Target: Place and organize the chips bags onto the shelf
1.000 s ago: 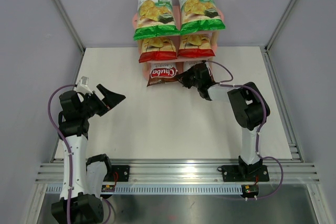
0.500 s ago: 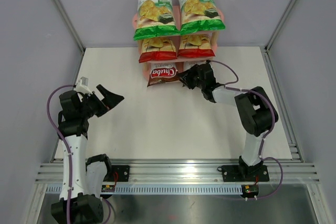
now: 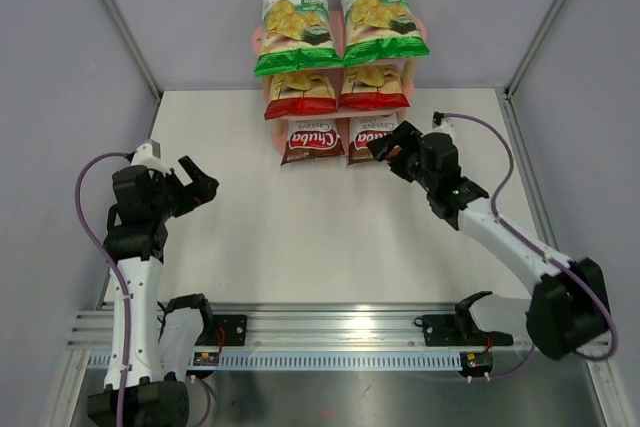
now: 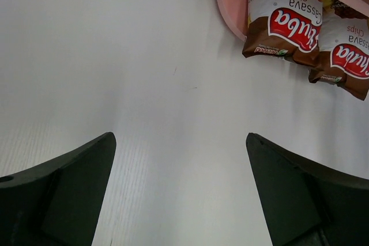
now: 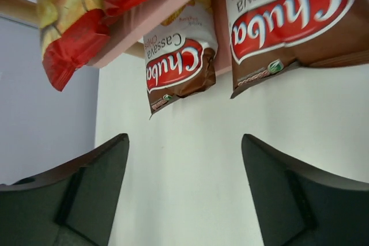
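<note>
Shelf (image 4: 229, 4) at upper centre is holding two green bags (image 3: 295, 22), two red bags (image 3: 300, 93), two brown bags (image 3: 311, 140); left hand (image 4: 179, 139) and right hand (image 5: 184, 137) are standing open.

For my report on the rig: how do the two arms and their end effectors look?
Both the left arm and right arm have white links and black joints. A purple cable runs along each. The left end effector and right end effector are black, each with two wedge-shaped fingers.

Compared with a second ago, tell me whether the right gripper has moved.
Yes. The right gripper has drawn back rightward from the shelf, uncovering the right brown bag it was hiding.
</note>
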`<state>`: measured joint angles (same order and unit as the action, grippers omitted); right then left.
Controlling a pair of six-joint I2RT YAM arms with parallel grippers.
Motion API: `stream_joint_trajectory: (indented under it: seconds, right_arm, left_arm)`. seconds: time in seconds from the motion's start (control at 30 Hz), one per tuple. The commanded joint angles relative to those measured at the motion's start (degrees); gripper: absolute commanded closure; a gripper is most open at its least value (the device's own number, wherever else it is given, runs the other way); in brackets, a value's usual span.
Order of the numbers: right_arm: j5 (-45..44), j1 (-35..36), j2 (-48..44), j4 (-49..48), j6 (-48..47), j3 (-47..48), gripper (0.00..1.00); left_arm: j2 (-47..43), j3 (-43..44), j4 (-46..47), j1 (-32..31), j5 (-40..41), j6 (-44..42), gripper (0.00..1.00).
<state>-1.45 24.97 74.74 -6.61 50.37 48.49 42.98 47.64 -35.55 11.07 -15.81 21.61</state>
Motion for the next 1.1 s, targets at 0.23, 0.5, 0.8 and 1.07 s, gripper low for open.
stream_joint_trajectory:
  seconds: [0.23,0.5,0.8,1.07]
  right_arm:
    - [-18.31,-0.36,-25.86,34.7,-27.06,8.54,0.01]
    - [-20.34,-0.36,-33.6,52.98,-33.67,18.02,0.01]
    - [-22.27,-0.36,-37.21,64.97,-33.23,24.02,0.01]
    - [-24.47,-0.45,-41.95,66.47,-35.16,22.7,0.01]
  left_arm:
    - [1.23,3.95,-0.84,-2.28,3.68,-5.17,0.01]
    - [-2.63,3.08,-2.15,-8.43,7.72,-9.03,0.01]
    - [-12.65,1.41,-3.38,-10.54,7.47,-9.92,0.01]
    - [-18.81,0.53,-2.42,-10.63,5.8,-11.32,0.01]
